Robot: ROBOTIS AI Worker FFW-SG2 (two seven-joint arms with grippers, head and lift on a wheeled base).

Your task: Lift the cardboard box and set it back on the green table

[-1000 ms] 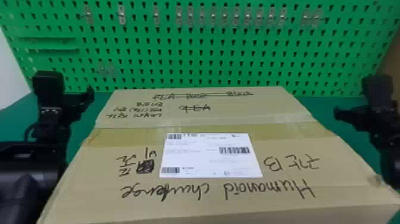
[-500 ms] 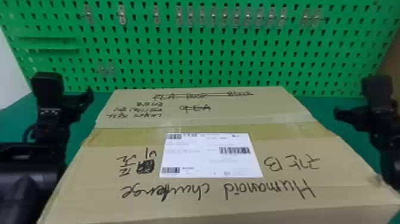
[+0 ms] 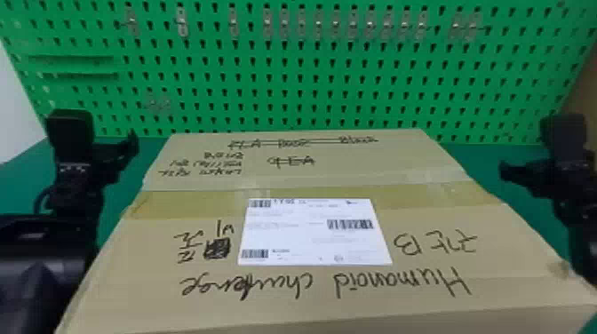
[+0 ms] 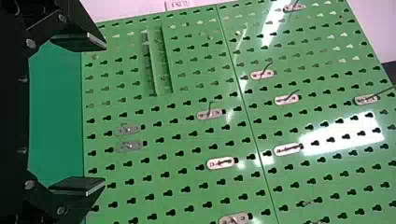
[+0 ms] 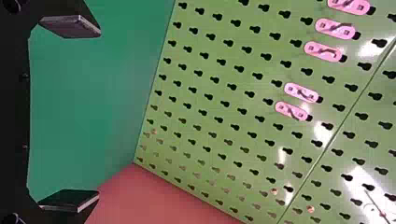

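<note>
So, the cardboard box (image 3: 320, 273) can be seen front and centre in the head view, top face up, between the two arms, with the green table (image 3: 26, 182) showing off to both sides. Its underside is hidden, so whether it's actually resting on the table can't be told. A white shipping label (image 3: 311, 231) is stuck near the middle of the top, a yellowish band of tape (image 3: 177, 204) is run straight across, and black handwriting is scrawled around it, mostly upside down from this angle. The left gripper (image 3: 102, 131) is held up beside the box's left side, and the right gripper (image 3: 528, 144) is held up over on the right side. In the left wrist view, the left gripper's (image 4: 104, 115) two flat fingers are spread well apart, nothing pinched between them. Pretty much the same deal in the right wrist view: the right gripper's (image 5: 99, 113) fingers are parted wide too, and nothing is gripped. Whether the box is touched by either arm further down can't be made out. Behind it all, a green pegboard (image 3: 311, 89) is dotted with metal hooks (image 3: 319, 26) along the top.
</note>
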